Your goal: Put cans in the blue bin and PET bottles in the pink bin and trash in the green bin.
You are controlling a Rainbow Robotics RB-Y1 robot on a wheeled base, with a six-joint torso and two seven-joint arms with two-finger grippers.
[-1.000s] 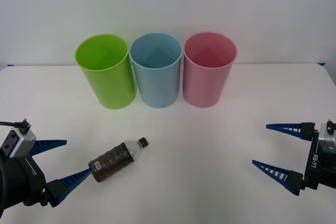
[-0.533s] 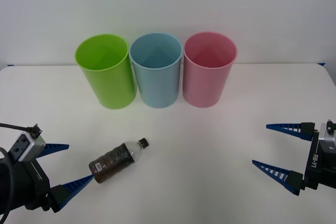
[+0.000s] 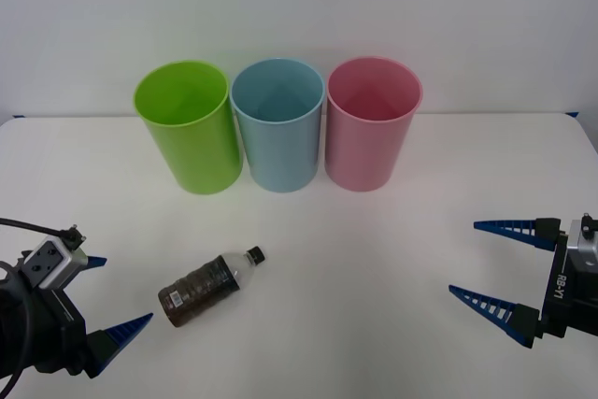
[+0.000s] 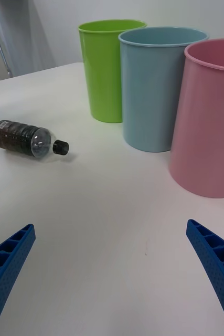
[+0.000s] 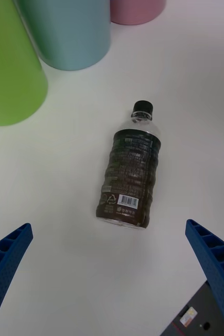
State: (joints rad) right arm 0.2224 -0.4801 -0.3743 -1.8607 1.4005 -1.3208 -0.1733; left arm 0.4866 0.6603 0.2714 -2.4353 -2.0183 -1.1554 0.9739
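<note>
A small clear PET bottle (image 3: 207, 284) (image 5: 129, 181) (image 4: 27, 140) with a black cap and a dark brown middle lies on its side on the white table, cap toward the bins. My left gripper (image 3: 110, 296) (image 5: 112, 278) is open just left of the bottle's base, with nothing between its blue fingers. At the right side of the table my right gripper (image 3: 495, 263) (image 4: 112, 273) is open and empty. At the back stand the green bin (image 3: 187, 123) (image 4: 109, 68) (image 5: 7, 68), the blue bin (image 3: 278, 121) (image 4: 156, 86) (image 5: 70, 31) and the pink bin (image 3: 372, 121) (image 4: 211, 115) (image 5: 135, 10) in a row.
The three bins stand close together, upright, near the table's far edge (image 3: 486, 115) by the white wall. White tabletop (image 3: 364, 268) stretches between the bottle and my right gripper.
My left gripper has drawn back toward the lower left, away from the bottle's base. The bottle, bins and right gripper have not moved.
</note>
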